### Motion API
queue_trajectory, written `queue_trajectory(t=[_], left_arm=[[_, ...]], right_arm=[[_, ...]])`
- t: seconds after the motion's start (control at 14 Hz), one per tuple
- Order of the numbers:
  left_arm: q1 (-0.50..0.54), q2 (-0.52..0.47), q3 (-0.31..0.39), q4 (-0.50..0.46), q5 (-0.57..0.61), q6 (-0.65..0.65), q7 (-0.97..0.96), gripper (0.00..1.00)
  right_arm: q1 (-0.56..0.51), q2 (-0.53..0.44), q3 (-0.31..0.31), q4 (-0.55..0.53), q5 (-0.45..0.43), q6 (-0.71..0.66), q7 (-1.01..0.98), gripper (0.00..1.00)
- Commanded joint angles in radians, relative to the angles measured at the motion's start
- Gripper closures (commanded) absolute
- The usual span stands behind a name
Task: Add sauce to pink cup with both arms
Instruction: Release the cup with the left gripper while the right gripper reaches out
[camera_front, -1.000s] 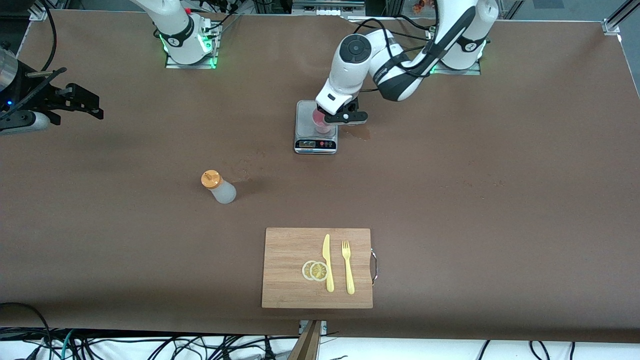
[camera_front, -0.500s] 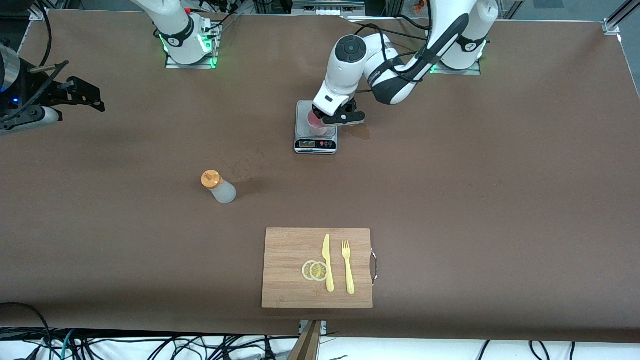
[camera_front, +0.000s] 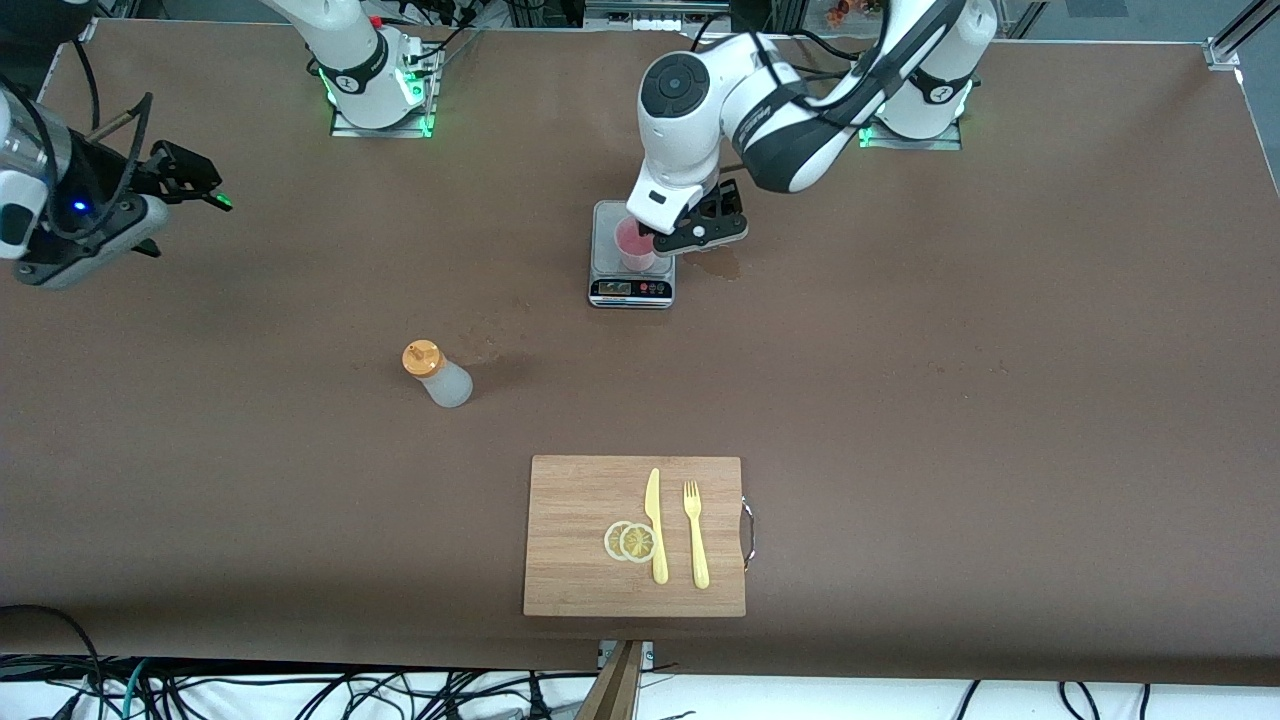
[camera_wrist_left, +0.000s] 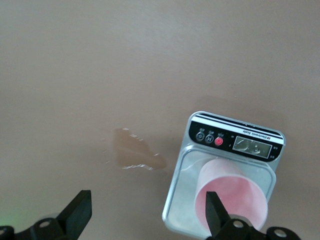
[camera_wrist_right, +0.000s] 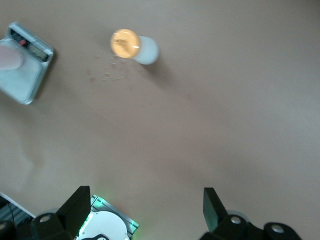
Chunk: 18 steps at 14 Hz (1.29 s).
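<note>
The pink cup (camera_front: 633, 244) stands upright on the steel scale (camera_front: 608, 222). My left gripper (camera_front: 702, 224) is open and empty, in the air over the scale's edge toward the left arm's end, just beside the cup. In the left wrist view (camera_wrist_left: 147, 210) one finger overlaps the cup (camera_wrist_left: 231, 192) on the scale (camera_wrist_left: 186, 170). The sauce bottle (camera_front: 441, 375) with its orange cap stands upright on the table, nearer the front camera than the scale. My right gripper (camera_front: 190, 178) is open and empty, high over the right arm's end of the table; its wrist view (camera_wrist_right: 145, 205) shows the bottle (camera_wrist_right: 136, 47) far off.
A wet patch (camera_front: 716, 264) lies on the table beside the scale, also in the left wrist view (camera_wrist_left: 137, 155). A wooden cutting board (camera_front: 580, 500) near the front edge holds a yellow knife (camera_front: 655, 525), a fork (camera_front: 695, 535) and lemon slices (camera_front: 630, 541).
My left gripper has risen and drawn away from the pink cup, which stays on the scale. My right gripper has swung and shifted a little over its end of the table.
</note>
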Motion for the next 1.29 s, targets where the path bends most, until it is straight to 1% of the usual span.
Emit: queue_trajectory(t=[0.0, 0.21, 0.29, 0.43, 0.57, 0.79, 1.0, 1.07, 1.21], left_arm=[[0.087, -0.007, -0.008, 0.099, -0.057, -0.096, 0.076, 0.00], [0.155, -0.006, 0.003, 0.174, -0.057, -0.113, 0.206, 0.00], [0.187, -0.003, 0.003, 0.191, -0.055, -0.115, 0.229, 0.00], [0.235, -0.001, 0.007, 0.220, -0.049, -0.121, 0.357, 0.00], [0.292, -0.002, 0.007, 0.245, -0.046, -0.156, 0.471, 0.00], [0.350, -0.006, 0.009, 0.280, -0.043, -0.185, 0.615, 0.00], [0.416, -0.009, 0.023, 0.313, -0.044, -0.208, 0.799, 0.00], [0.425, -0.024, 0.036, 0.313, -0.046, -0.208, 0.876, 0.00], [0.393, -0.087, 0.157, 0.311, -0.078, -0.245, 1.041, 0.00]], right_arm=[[-0.009, 0.038, 0.001, -0.012, 0.062, 0.047, -0.150, 0.00], [-0.021, 0.050, 0.001, -0.036, 0.068, 0.077, -0.226, 0.00], [-0.042, 0.064, 0.001, -0.050, 0.095, 0.104, -0.304, 0.00], [-0.091, 0.106, -0.001, -0.078, 0.204, 0.133, -0.439, 0.00], [-0.114, 0.147, -0.001, -0.088, 0.265, 0.165, -0.564, 0.00], [-0.168, 0.247, -0.002, -0.090, 0.434, 0.170, -0.809, 0.00], [-0.214, 0.331, -0.004, -0.093, 0.568, 0.163, -1.064, 0.00], [-0.232, 0.372, -0.004, -0.093, 0.626, 0.155, -1.160, 0.00], [-0.248, 0.461, -0.004, -0.107, 0.774, 0.137, -1.378, 0.00]])
